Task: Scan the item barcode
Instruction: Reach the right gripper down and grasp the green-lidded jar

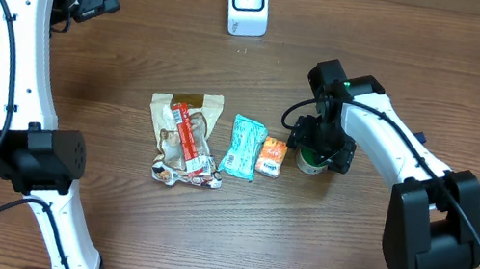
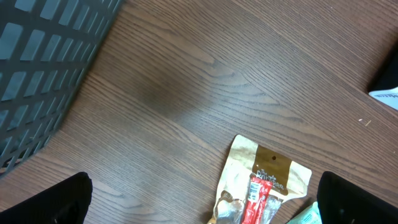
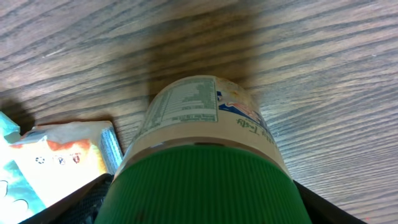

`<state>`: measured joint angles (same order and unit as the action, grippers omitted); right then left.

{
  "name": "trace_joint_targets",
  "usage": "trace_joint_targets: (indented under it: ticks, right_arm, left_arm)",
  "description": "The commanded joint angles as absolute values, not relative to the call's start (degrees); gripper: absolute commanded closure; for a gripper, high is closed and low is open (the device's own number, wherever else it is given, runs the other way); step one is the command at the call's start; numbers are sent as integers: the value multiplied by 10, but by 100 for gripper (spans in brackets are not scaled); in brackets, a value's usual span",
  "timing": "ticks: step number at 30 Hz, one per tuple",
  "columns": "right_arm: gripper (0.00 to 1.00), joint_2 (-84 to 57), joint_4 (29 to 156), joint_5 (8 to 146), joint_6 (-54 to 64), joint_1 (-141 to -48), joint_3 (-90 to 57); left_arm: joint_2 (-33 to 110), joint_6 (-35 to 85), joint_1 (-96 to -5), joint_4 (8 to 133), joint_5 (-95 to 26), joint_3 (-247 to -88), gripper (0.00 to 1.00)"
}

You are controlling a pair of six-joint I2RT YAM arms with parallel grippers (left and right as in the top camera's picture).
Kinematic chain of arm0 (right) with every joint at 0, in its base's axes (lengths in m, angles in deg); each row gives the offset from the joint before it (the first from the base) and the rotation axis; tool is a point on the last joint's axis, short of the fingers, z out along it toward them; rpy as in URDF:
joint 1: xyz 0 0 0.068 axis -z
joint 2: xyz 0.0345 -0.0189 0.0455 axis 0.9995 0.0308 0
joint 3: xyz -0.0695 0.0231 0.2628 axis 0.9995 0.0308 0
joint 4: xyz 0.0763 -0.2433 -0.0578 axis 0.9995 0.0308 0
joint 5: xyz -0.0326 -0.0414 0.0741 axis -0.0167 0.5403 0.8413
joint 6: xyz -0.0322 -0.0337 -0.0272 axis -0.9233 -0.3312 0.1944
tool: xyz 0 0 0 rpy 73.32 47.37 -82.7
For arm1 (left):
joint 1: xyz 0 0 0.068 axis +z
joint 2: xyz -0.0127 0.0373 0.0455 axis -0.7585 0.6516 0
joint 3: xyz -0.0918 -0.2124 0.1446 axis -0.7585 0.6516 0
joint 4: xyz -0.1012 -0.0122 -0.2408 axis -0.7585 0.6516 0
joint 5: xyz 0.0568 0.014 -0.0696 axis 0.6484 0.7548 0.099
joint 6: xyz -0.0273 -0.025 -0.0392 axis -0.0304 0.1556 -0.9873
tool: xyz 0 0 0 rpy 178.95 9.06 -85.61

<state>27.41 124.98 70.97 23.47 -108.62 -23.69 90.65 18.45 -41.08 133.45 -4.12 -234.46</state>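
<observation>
Standing upright on the wooden surface [image 1: 135,58], right of centre in the overhead view, was the green-capped jar [image 1: 311,162], its top mostly hidden under the right arm's wrist. The right fingers [image 3: 78,205] straddled the ribbed green cap, one dark finger at the lower left and the other at the lower right of the right wrist view, set wide apart. Both sat right against the cap's sides, but whether they were pressing on it could not be told. Below the cap, the jar's pale label showed a panel of small print and a blue-and-red logo.

Just left of the jar in the overhead view lay an orange carton [image 1: 272,157], then a teal packet [image 1: 243,147], then a tan snack bag [image 1: 182,140] with a red bar inside it, all in a row near the middle of the frame. The barcode scanner [image 1: 247,2], a small white unit, stood at the top centre, well apart from the jar.

The left arm reached to the upper left of the overhead frame. The left fingers [image 2: 62,199] were spread fully with nothing between them, hanging above bare wood and the top edge of the snack bag. A grey mesh basket [image 2: 37,62] filled the upper left corner of the left wrist view.
</observation>
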Motion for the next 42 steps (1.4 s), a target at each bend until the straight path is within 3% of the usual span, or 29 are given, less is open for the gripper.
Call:
trace_joint_targets:
  ticks: [1, 7, 11, 19, 22, 28, 35, 42]
  right_arm:
    - [21, 275, 1247, 700, 237, -1089, -232]
    - [21, 275, 1215, 700, 236, -1089, -200]
    - [28, 275, 1215, 700, 236, -1089, -202]
    - [30, 274, 1236, 700, 236, -1088, -233]
    - [36, 274, 1239, 700, 236, -1088, -233]
    - [38, 259, 1321, 712, 236, -1087, -295]
    - [42, 243, 1440, 869, 236, -1087, -406]
    - [45, 243, 1522, 1038, 236, -1087, -413]
  left_arm:
    - [905, 195, -415, 1336, -42, -2342, 0]
    - [905, 195, -415, 1336, -42, -2342, 0]
    - [905, 195, -415, 1336, -42, -2342, 0]
    - [905, 195, -415, 1336, -42, -2342, 0]
    - [905, 195, -415, 1336, -42, -2342, 0]
    - [905, 195, -415, 1336, -42, -2342, 0]
    - [905, 195, -415, 1336, -42, -2342, 0]
    - [905, 195, -415, 1336, -42, -2342, 0]
